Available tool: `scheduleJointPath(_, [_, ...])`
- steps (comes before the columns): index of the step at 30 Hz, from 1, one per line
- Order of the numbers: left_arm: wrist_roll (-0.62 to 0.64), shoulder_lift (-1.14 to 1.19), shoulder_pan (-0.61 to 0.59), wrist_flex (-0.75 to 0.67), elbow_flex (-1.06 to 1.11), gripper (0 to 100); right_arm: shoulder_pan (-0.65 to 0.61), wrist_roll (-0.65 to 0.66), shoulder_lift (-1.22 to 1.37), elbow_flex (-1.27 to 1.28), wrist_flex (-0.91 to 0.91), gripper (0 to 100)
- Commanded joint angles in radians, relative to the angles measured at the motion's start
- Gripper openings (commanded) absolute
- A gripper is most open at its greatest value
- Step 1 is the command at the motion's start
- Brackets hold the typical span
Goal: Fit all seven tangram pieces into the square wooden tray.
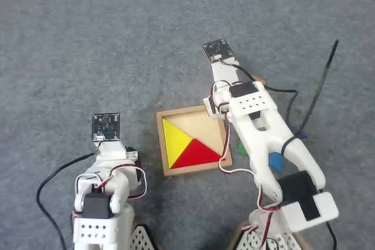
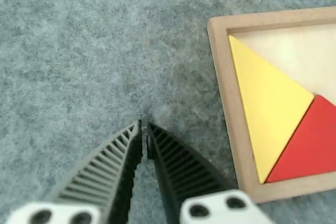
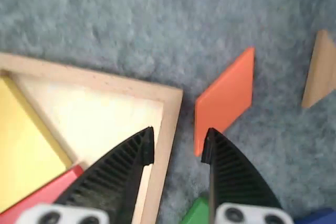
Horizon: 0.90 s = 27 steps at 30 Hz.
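Grey felt (image 1: 88, 45) covers the table; the square wooden tray (image 1: 162, 141) lies mid-table, holding a yellow triangle (image 1: 176, 137) at its 9 o'clock side and a red triangle (image 1: 200, 154) at 5; the left gripper (image 2: 144, 127), at the tray's 9 o'clock, has its jaws all but closed on nothing; the right gripper (image 3: 178, 139) hangs over the tray's 1 o'clock corner, jaws parted and empty, with an orange parallelogram (image 3: 226, 98) just outside the rim; a green piece (image 1: 241, 147) and a blue piece (image 1: 275, 159) lie at 3 o'clock.
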Motion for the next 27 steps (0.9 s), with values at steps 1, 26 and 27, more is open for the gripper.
scheduleJointPath(1, [-0.009, -0.02, -0.006, 0.002, -0.013, 1, 0.013, 0.06, -0.005, -0.08, -0.042, 16.2])
scheduleJointPath(26, [-0.009, -0.02, -0.006, 0.002, -0.013, 1, 0.128, -0.068, 0.489, -0.499, 0.139, 15.4])
scheduleJointPath(27, [-0.009, -0.02, -0.006, 0.002, -0.013, 1, 0.13, -0.068, 0.487, -0.499, 0.14, 12.7])
